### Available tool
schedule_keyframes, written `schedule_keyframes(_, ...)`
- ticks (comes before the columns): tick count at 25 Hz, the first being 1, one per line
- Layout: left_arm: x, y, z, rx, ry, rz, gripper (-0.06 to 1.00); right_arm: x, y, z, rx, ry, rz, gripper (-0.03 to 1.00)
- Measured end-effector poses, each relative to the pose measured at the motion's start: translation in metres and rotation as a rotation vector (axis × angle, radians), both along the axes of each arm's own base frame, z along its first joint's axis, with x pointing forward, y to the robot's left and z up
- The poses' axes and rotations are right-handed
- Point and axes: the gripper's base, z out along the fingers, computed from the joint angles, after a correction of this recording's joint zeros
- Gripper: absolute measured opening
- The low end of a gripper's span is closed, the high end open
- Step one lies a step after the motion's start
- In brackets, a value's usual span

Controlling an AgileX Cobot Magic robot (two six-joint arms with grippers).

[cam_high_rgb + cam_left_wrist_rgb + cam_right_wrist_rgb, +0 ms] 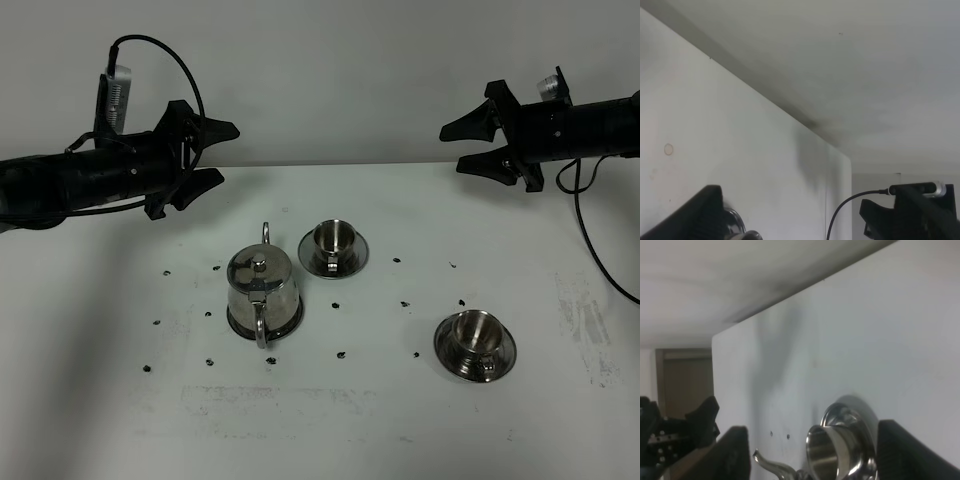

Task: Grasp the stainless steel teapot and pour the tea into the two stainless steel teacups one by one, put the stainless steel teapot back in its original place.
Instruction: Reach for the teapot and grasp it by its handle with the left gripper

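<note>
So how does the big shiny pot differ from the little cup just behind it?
The teapot is far larger than the teacup. The teapot is closed by a domed, knobbed lid; the teacup is open on top. The teapot has a thin spout, the teacup none. Both are shiny steel and stand upright.

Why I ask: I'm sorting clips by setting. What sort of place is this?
Likely a robotics lab bench, not a kitchen: white table marked with black dots, left claw and right claw open above it, plain wall behind.
</note>
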Motion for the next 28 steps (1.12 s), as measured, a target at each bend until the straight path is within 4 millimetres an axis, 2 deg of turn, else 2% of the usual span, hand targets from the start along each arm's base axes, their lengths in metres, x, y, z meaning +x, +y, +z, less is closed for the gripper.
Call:
schedule_keyframes(12, 0.000, 0.000, 0.000, 0.000, 0.001, 0.000, 0.69, 0.000, 0.000, 0.000, -0.001, -0.001, -0.001, 0.53)
schedule_keyframes(20, 0.000, 0.000, 0.000, 0.052, -0.060, -0.031, 0.69, 0.001, 0.000, 0.001, -0.043, -0.072, 0.038, 0.53)
schedule_keyframes(24, 0.001, -0.002, 0.006, 0.167, -0.183, -0.110, 0.69, 0.004, -0.003, 0.010, -0.153, -0.179, 0.091, 0.53)
schedule_keyframes(28, 0.007, -0.003, 0.021, 0.323, -0.310, -0.213, 0.65, 0.009, -0.010, 0.027, -0.344, -0.272, 0.144, 0.53)
